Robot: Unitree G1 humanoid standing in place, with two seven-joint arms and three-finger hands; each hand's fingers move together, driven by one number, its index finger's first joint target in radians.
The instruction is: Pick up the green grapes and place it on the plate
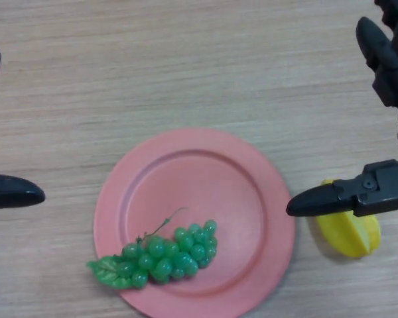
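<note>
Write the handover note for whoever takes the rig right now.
Left hand: at the view's left edge, fingers straight, holding nothing.
Right hand: open, thumb pointing at the plate's right rim, above a yellow fruit on the table.
Green grapes lie on the pink plate, lower part, leaf end over the rim.
Done: the grapes are on the plate and released.
Left: nothing but pulling the hands clear.
</note>
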